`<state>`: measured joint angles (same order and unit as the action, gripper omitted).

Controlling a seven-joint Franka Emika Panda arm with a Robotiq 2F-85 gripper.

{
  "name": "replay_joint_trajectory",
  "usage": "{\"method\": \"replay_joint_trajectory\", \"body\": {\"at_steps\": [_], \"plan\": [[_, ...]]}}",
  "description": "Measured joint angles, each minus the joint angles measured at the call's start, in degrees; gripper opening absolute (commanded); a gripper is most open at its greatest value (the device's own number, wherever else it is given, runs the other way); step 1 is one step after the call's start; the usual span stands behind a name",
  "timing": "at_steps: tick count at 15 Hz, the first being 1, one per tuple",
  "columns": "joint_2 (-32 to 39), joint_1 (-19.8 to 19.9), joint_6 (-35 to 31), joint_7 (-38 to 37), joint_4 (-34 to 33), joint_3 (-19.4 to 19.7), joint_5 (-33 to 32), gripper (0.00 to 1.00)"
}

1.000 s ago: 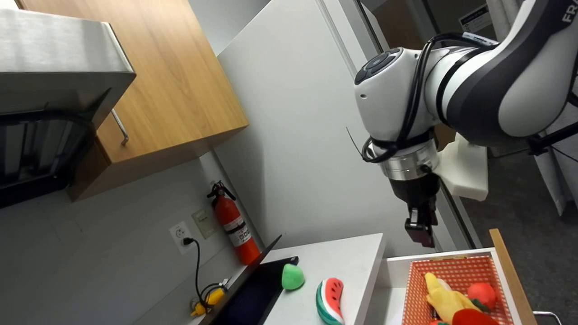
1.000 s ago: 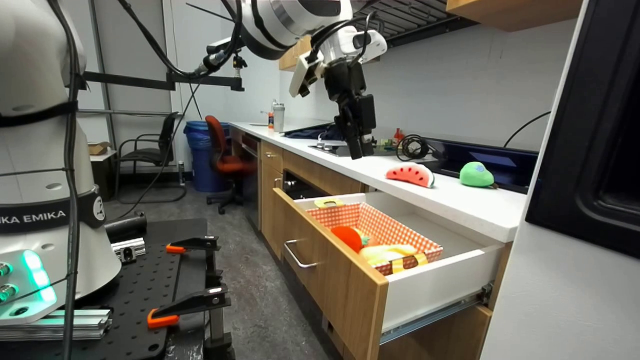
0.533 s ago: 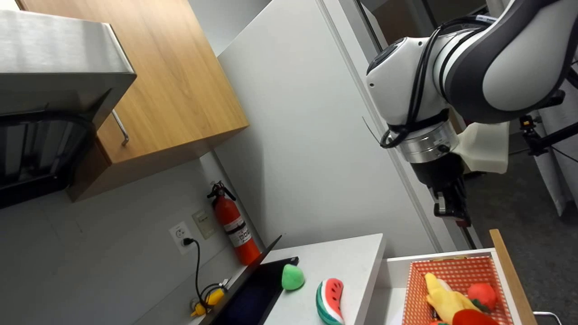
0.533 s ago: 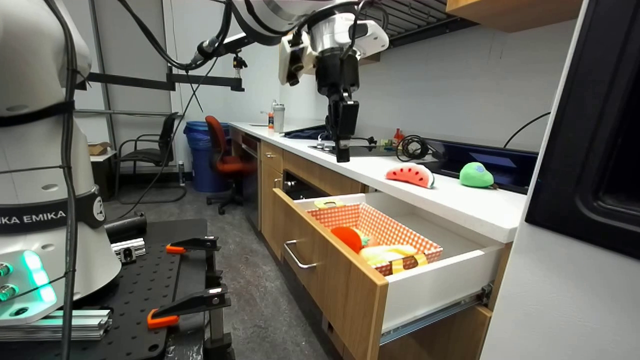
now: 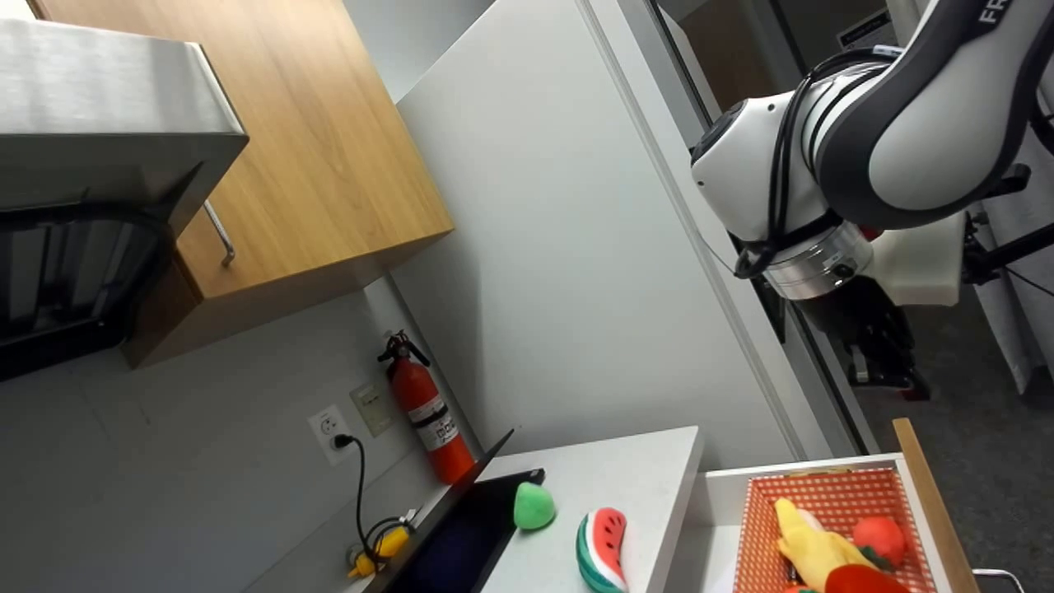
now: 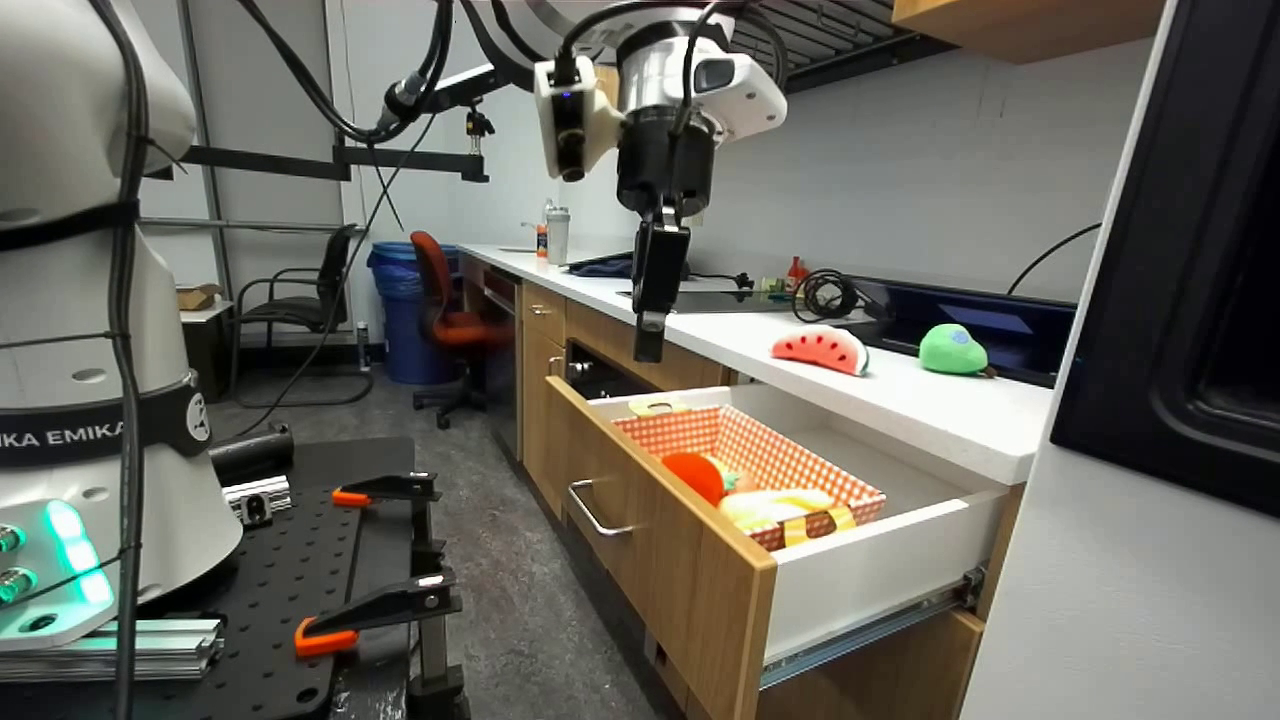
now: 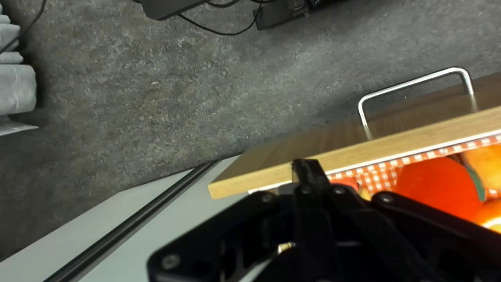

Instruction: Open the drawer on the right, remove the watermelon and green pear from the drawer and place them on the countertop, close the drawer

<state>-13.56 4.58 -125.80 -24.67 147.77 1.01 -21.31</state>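
In an exterior view, the claw points down, higher than the pulled-out drawer. To its right in the picture, well apart, the watermelon slice lies on the white countertop near the front edge, red side showing. The green pear lies there too, farther right and farther from the claw. Inside the drawer a checkered basket holds a red fruit and a yellow fruit.

In an exterior view, the claw shows just above the far end of the drawer's wooden front, up and to the right of the slice, whose green rind faces left. The pear is just beside a black box; whether they touch I cannot tell.

In the wrist view, the claw reaches in from the bottom, clenched on itself, its two fingers together. The tips cover part of the front's rim by line of sight. To their right is the handle; the basket and red fruit lie to the lower right.
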Motion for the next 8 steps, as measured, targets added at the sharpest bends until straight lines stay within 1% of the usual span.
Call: {"method": "replay_joint_trajectory", "body": {"at_steps": [4,8], "plan": [[2.62,0.87,3.32,0.28,0.02,0.05,0.0,0.0],[6.59,0.87,4.62,2.96,-0.09,0.1,0.0,0.0]]}}
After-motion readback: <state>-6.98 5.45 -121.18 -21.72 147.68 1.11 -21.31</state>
